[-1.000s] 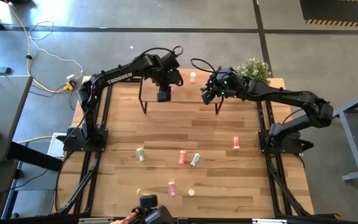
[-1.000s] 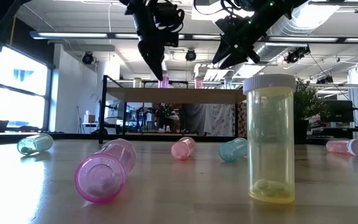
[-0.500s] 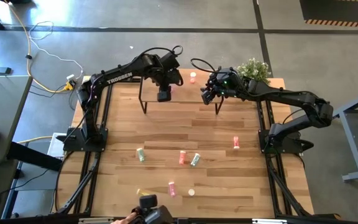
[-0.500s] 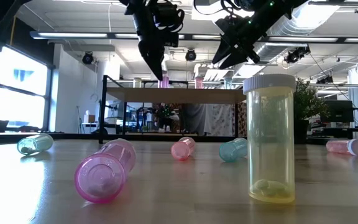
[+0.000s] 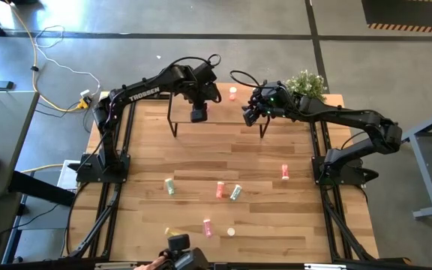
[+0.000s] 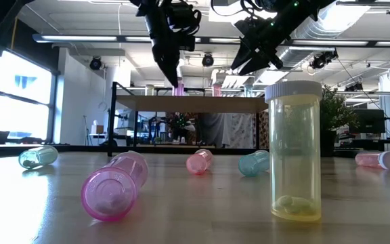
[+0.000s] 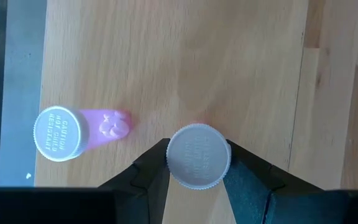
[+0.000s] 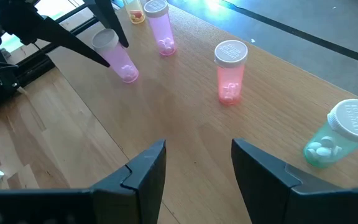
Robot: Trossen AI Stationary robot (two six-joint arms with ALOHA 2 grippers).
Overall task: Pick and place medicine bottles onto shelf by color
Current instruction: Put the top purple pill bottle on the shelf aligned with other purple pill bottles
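Observation:
The shelf point(image 5: 223, 118) stands at the table's far side. My left gripper point(image 5: 198, 114) hangs over its left part, shut on a pink bottle point(image 8: 118, 59). A second pink bottle point(image 7: 79, 129) stands on the shelf close by. A red-orange bottle point(image 8: 230, 73) and a pale green one point(image 8: 334, 138) stand farther along the shelf. My right gripper point(image 8: 197, 155) is open above the shelf's right part, with nothing between its fingers. Other bottles lie on the tabletop. My left gripper pinches the pink bottle just below its white cap point(image 7: 197, 155) between its two fingers, one on each side. The fingers point(image 8: 73, 38) come steeply from above. The bottle hangs slightly tilted below them, its base at the shelf board; whether it rests there I cannot tell.
On the tabletop lie pink bottles point(image 6: 114, 186) point(image 6: 200, 161) point(image 6: 374, 159) and green ones point(image 6: 38, 156) point(image 6: 252, 163). A yellow bottle point(image 6: 294, 152) stands upright near the front edge. A potted plant point(image 5: 306, 82) stands at the far right corner.

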